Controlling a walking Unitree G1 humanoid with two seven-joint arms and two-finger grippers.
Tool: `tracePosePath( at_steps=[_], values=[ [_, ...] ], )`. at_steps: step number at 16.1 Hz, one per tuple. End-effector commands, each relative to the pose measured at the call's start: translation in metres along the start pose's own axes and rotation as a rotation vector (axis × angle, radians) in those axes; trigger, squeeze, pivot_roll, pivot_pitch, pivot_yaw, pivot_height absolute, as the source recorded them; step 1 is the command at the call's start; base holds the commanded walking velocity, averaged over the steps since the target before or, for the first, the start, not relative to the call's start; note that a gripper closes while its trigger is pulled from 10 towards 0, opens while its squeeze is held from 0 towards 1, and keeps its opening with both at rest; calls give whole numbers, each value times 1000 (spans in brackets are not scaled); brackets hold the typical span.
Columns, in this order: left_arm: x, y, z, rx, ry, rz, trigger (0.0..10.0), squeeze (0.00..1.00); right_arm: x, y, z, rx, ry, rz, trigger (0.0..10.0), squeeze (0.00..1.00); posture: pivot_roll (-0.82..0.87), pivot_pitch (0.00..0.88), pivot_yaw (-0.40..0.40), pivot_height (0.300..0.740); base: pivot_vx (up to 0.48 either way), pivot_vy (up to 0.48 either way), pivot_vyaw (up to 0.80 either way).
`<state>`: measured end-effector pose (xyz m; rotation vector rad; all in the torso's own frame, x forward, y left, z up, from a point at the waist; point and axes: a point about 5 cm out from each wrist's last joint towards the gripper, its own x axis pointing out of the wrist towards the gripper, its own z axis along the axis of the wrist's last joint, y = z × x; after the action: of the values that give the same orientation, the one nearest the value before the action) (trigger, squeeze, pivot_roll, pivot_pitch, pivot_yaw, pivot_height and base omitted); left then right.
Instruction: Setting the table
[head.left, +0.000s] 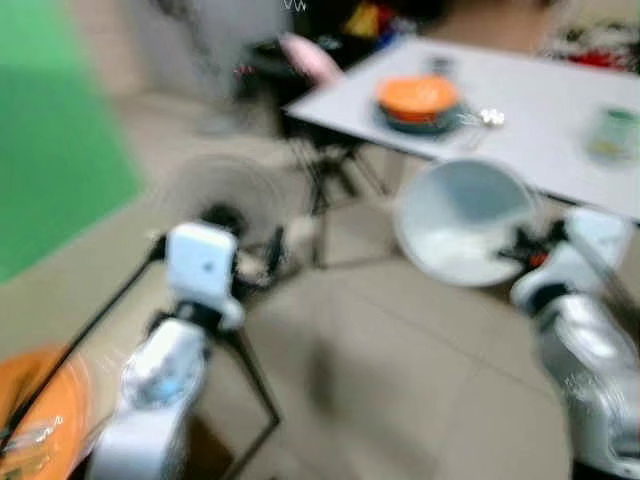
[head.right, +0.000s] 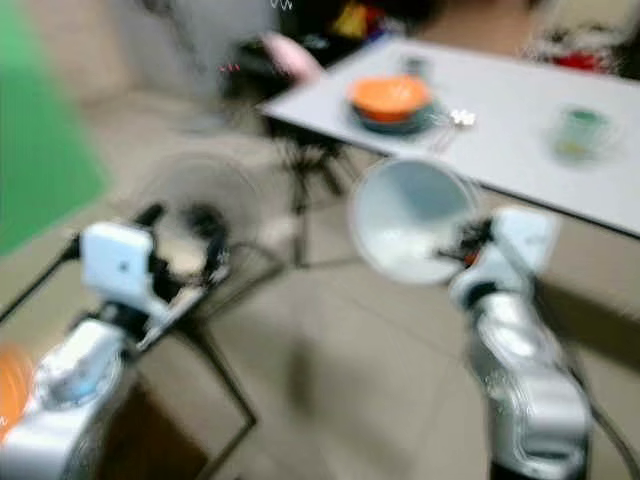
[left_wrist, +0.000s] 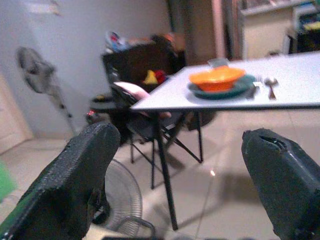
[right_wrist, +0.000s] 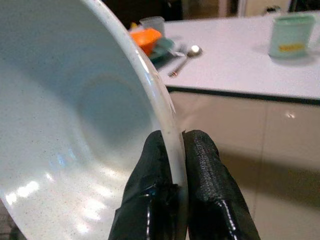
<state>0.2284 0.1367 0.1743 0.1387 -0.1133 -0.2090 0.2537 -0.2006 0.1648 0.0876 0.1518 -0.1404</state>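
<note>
My right gripper (right_wrist: 172, 150) is shut on the rim of a pale blue-white bowl (head.left: 462, 222), held tilted in the air before the white table (head.left: 540, 110). On the table an orange bowl (head.left: 418, 96) sits in a dark green plate (left_wrist: 240, 87), with a spoon (left_wrist: 270, 83) and fork beside it. A green mug (right_wrist: 291, 35) stands farther along the table. My left gripper (left_wrist: 190, 165) is open and holds nothing, raised at the left, away from the table. Both eye views are blurred.
A standing fan (head.left: 225, 195) rests on the tiled floor by the table leg. A folding chair with a pink cushion (left_wrist: 135, 92) stands at the table's far corner. A green surface (head.left: 50, 130) lies at the left, something orange (head.left: 45, 420) at lower left.
</note>
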Motion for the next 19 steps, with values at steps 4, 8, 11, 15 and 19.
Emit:
tracePosePath(
  at_steps=[4,8,11,15,19],
  values=[
    [1,-5,1,-8,-10,-27,10000,0,-3,-8,10,-4,-49,-41,10000,0,-137,10,63,740,379,0,-800],
    [2,-8,0,-1,-5,-56,10000,0,-3,-10,10,14,-47,-57,10000,0,-137,9,71,740,381,0,-800],
    [2,-8,0,-1,-5,-63,10000,0,-6,-10,8,17,-43,-67,10000,0,-140,11,77,740,379,0,-800],
    [4,-9,-1,1,-6,-83,10000,0,-8,-11,8,27,-46,-86,10000,0,-143,11,90,740,380,0,-772],
    [5,-9,-1,4,-5,-93,10000,0,-7,-10,11,47,-61,-84,10000,0,-142,10,94,740,375,0,-172]
  ],
)
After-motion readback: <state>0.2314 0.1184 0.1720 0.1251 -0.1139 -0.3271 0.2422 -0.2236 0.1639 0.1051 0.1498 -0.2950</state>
